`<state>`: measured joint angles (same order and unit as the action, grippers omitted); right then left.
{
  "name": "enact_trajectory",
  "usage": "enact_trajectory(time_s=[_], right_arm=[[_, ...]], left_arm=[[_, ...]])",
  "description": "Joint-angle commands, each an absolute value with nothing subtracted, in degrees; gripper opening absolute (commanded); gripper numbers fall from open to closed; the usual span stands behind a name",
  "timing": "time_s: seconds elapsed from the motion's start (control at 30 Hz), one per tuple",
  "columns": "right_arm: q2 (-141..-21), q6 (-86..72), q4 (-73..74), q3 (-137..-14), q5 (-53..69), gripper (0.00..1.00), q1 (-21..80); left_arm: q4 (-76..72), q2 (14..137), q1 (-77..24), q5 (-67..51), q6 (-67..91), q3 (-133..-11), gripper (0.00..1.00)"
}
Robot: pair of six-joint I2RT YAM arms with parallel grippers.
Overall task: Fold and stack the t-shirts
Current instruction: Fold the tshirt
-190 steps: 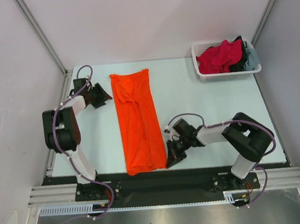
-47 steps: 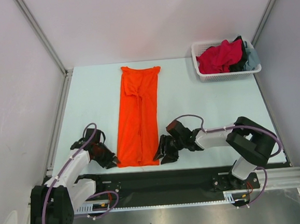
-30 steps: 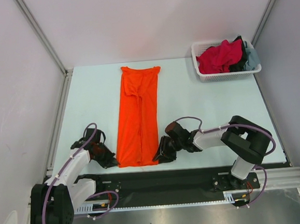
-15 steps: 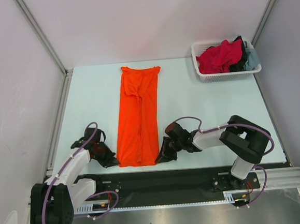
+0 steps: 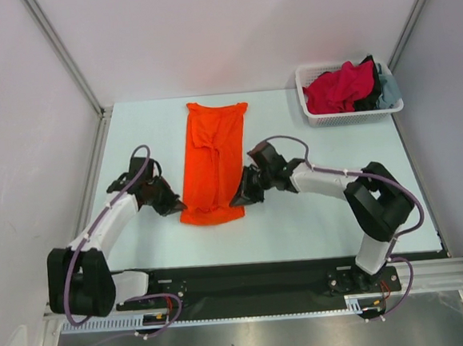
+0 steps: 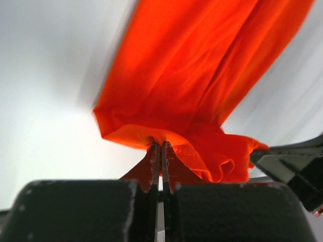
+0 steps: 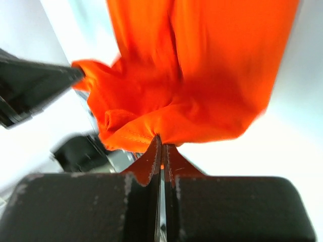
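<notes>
Two wrist views alone show left hand, right hand pinching orange t-shirt, likely its hem.

Bright, even, diffuse light fills the overhead view, which is sharp edge to edge, with only faint soft shadows on the pale table beneath the left gripper and the right gripper. In the left wrist view, the orange t-shirt is crisp just at the fingertips and smears into streaked blur beyond them. A grey shadow lies to its left against a washed-out white background. The right wrist view is similar: sharp stitching at the fingertips, blurred cloth farther out, white glare to both sides, and a dark, soft-focus gripper body nearest the lens.
</notes>
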<state>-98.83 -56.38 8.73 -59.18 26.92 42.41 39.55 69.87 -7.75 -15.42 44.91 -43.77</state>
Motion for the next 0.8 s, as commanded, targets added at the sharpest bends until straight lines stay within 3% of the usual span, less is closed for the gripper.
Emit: enact_trajectory(time_s=[0.0, 0.27, 0.77], right_arm=[[-104.8, -48.4, 16.1, -68.2, 29.9, 0.0, 36.8], [-119.9, -39.7, 25.9, -90.4, 35.6, 0.0, 29.6], [-132.3, -38.6, 27.9, -106.5, 42.8, 0.0, 23.6]], left_arm=[[33.5, 77.6, -6.6, -16.8, 42.5, -52.4, 0.0], [28.5, 96.1, -4.7, -19.4, 40.2, -67.6, 0.0], [26.4, 109.2, -2.7, -22.8, 43.6, -80.6, 0.0]])
